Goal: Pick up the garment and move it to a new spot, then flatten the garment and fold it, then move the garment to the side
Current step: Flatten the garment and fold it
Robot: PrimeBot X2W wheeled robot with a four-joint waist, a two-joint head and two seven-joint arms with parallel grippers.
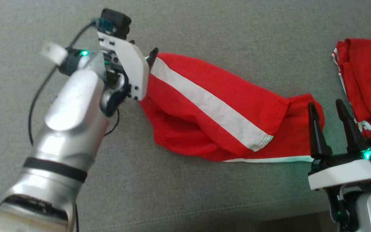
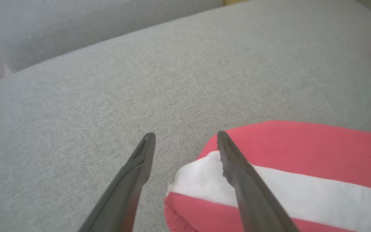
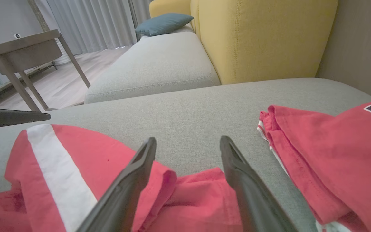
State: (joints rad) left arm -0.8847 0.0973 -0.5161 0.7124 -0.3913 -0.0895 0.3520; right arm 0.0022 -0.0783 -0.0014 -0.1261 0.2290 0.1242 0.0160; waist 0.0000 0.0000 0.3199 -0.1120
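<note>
Head cam: red cloth garment with a white stripe (image 1: 211, 106) lies on the grey fabric couch (image 1: 204, 193), left gripper (image 1: 152, 57) at one end, right gripper (image 1: 324, 104) at the other. Left wrist: jaws released, empty. Right wrist: same, hovering over the cloth.

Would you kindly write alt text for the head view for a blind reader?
A red garment with a white stripe lies rumpled on a grey cushion. The left gripper is at its upper-left end, the open right gripper at its right end; a second red garment lies farther right.
</note>
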